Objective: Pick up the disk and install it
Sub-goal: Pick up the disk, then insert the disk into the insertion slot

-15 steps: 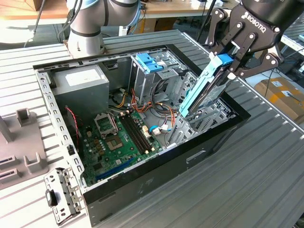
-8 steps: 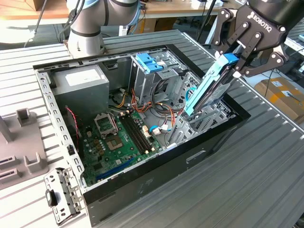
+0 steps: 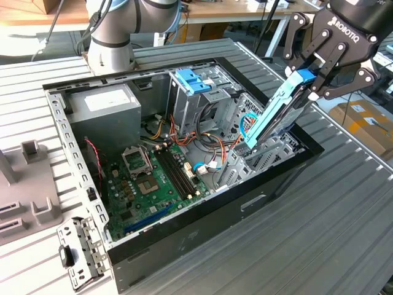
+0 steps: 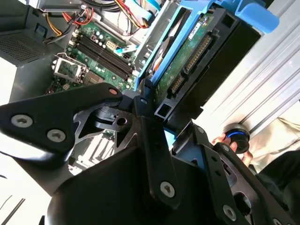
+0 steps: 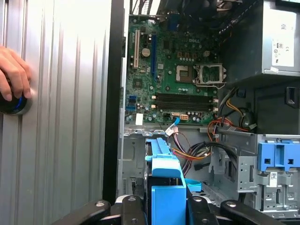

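Claw (image 3: 311,78) clamped on disk (image 3: 276,114), tilted, lower end entering bay at case's (image 3: 184,236) 3 o'clock. Judgement: square carrier with rails, ease down, mind cables.

Open computer case (image 3: 184,236) lying on the slatted table (image 3: 344,239), motherboard (image 3: 153,181) flat on its floor, power supply (image 3: 101,110) in the corner toward the exterior view's left. Drive cage (image 3: 199,92) behind the motherboard; disk (image 3: 276,114) tilted over the case's right end, lower end inside, upper end between the gripper (image 3: 313,77) fingers. Hand (image 5: 14,75) on a knob (image 5: 11,104) on the table beside the case
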Action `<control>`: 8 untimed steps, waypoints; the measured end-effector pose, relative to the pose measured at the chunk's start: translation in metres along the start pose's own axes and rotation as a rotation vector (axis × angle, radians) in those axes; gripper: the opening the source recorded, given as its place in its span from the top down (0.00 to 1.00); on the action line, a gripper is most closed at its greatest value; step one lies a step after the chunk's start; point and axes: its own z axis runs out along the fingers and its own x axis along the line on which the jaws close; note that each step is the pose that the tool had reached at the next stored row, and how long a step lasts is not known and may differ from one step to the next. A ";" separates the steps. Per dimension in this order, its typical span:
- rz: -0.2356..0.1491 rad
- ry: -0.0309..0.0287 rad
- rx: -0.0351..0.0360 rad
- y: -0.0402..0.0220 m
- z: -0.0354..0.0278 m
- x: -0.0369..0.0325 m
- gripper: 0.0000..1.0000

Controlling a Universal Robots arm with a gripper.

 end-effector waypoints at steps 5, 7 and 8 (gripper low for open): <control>0.000 0.0000 0.0000 -0.0016 -0.0001 0.0012 0.64; 0.000 0.0000 0.0000 -0.0016 -0.0001 0.0012 0.64; 0.000 0.0001 0.0000 -0.0015 -0.0001 0.0012 0.64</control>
